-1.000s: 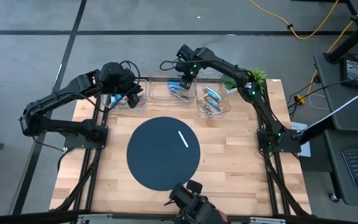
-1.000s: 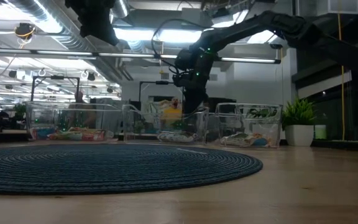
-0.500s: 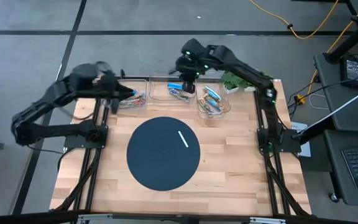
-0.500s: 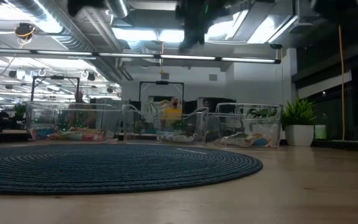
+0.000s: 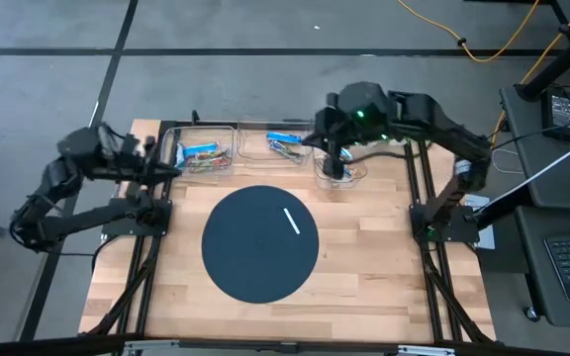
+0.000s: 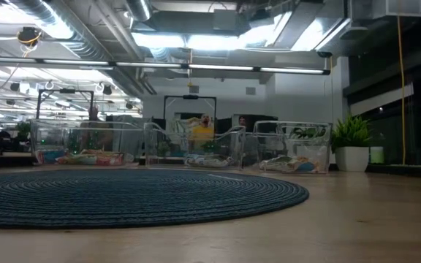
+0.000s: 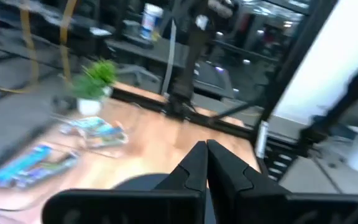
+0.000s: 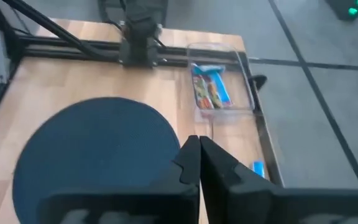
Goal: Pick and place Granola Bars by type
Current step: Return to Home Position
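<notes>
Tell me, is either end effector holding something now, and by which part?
Nothing is held. The left end effector and the right end effector are both shut and empty; the granola bars lie in the transparent bins.

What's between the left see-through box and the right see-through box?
A third clear bin, holding blue-wrapped Granola Bars. The high view shows it from above.
</notes>
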{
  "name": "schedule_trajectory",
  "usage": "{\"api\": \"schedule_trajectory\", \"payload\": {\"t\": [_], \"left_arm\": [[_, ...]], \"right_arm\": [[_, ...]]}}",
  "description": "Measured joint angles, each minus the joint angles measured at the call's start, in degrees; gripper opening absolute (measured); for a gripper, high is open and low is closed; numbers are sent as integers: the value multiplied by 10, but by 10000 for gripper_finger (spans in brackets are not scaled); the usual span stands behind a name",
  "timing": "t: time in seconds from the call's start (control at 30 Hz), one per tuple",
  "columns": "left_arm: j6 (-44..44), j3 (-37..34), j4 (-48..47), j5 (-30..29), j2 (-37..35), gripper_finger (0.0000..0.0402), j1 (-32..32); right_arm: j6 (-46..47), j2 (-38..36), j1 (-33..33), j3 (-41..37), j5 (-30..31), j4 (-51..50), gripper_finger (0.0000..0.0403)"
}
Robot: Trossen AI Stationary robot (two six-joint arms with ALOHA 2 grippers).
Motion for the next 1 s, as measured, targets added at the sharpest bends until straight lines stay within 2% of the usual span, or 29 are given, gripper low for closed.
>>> {"api": "schedule_trajectory", "payload": {"t": [0.1,0.2,0.3,0.47,0.57,0.63,0.73,0.83,1.0], "left_arm": [[-12,-76,58,32,-13,1,0],[-17,-162,149,61,-13,1,0],[-35,-249,243,69,-4,1,0],[-43,-373,313,64,1,1,2],[-69,-431,337,88,0,1,0],[-81,-452,346,112,0,2,-8],[-85,-466,347,88,-1,1,-37],[-103,-468,361,-7,-6,2,-71],[-97,-469,432,-138,-22,1,-148]], "right_arm": [[35,-46,20,-71,49,5,4],[75,-117,29,-203,77,63,4],[95,-213,33,-388,60,224,5],[171,-377,20,-727,-15,542,4],[242,-457,10,-885,-17,677,4],[266,-496,10,-959,-15,749,5],[289,-537,11,-1028,2,822,5],[305,-557,10,-1057,24,835,5],[307,-561,10,-1056,26,837,5]]}}
